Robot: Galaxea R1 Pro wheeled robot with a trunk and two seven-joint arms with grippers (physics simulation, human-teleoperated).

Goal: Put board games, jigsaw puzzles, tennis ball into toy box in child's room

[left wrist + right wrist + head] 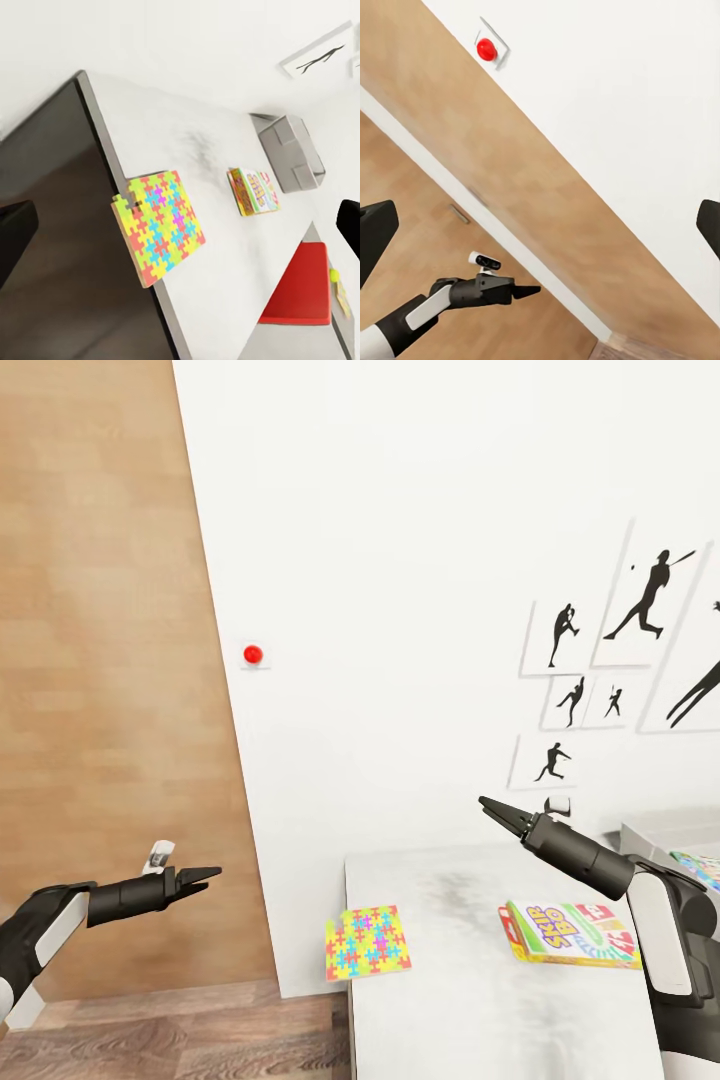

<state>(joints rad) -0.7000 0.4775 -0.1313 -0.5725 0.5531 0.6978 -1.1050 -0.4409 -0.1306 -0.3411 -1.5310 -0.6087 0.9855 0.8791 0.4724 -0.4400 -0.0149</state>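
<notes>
Head view, left to right. Left gripper (pixel 205 877): jaws open, empty, over the floor off the table's (pixel 450 1000) left end. Jigsaw puzzle (pixel 367 942): flat on the table's left side, overhanging the edge, at about 4 o'clock from that gripper. Board game (pixel 572 934): long axis across the table, at about 5 o'clock below the right gripper (pixel 492 806), also open and empty, the nearer arm.

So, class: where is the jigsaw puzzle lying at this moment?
In the head view the jigsaw puzzle lies at the table's left side, overhanging its edge, left of the board game.
</notes>
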